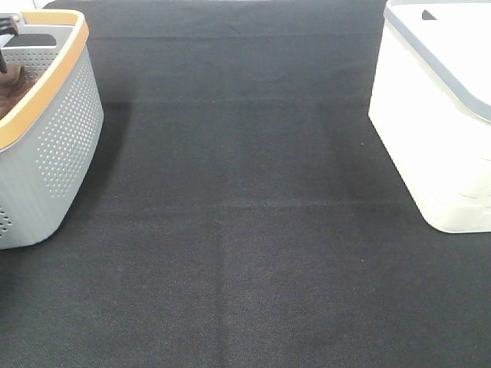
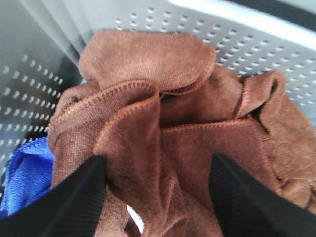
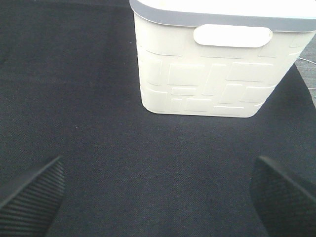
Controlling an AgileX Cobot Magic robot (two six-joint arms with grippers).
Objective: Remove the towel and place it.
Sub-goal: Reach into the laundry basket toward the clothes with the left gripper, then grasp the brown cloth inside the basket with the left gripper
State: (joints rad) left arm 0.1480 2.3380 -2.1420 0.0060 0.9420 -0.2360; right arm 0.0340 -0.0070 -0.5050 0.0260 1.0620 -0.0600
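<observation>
The black-clothed desk (image 1: 245,253) takes up most of the high view, its middle bare. On its right edge stands a white bin (image 1: 430,130) with a grey rim, and on the left a grey perforated basket (image 1: 57,146) with an orange-tan rim. The two are well apart.

The towel (image 2: 163,133) lies bunched inside the grey basket, reddish-brown, with its stitched hem curling over several folds. From above only a brown patch (image 1: 14,92) shows past the rim. Whether every brown fold belongs to one cloth cannot be told. A blue cloth (image 2: 24,173) is wedged beside it against the basket wall.

The left jaws stand wide apart down in the basket, one dark finger on either side of a raised fold. They hold nothing yet, and whether they already press on the towel is unclear. The right jaws are also spread wide and empty, hovering over bare desk and facing the white bin.

The step in hand looks like the pickup: the left arm is placed for the grasp but has not made it. The next move likely calls for closing on that central ridge, deep enough to catch the towel and not just the hem. The lift should then go straight up, clear of the rim, leaving the blue cloth behind.
</observation>
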